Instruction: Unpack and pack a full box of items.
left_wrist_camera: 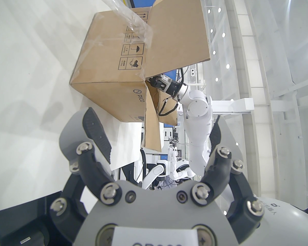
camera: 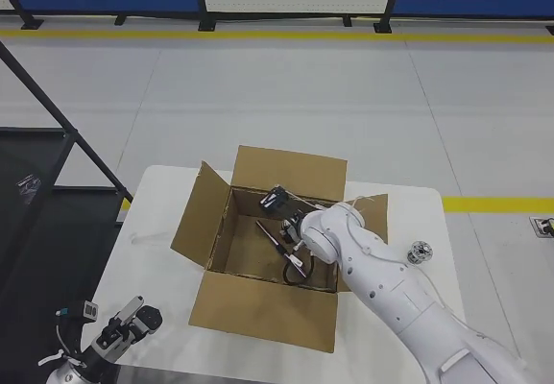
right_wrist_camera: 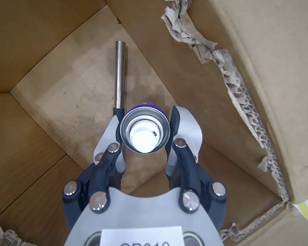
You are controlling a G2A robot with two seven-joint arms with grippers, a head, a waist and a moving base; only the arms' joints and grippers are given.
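Note:
An open cardboard box [camera: 257,309] stands in the middle of the white table [camera: 161,202], flaps spread. My right arm reaches down inside it. In the right wrist view, my right gripper [right_wrist_camera: 146,114] is partly open around an upright spray can [right_wrist_camera: 143,129] with a metal rim, white nozzle and purple band, close to a box wall [right_wrist_camera: 259,39]. A shiny metal tube [right_wrist_camera: 119,75] lies on the box floor just beyond the can. My left gripper [camera: 128,322] sits near the table's front left corner, away from the box [left_wrist_camera: 105,60], open [left_wrist_camera: 154,121] and empty.
A small round silvery object [camera: 421,252] rests on the table right of the box. Clear plastic film [left_wrist_camera: 133,21] clings to the box's outer side. The box's inner edge is torn and ragged [right_wrist_camera: 220,60]. A black rack [camera: 27,192] stands left of the table.

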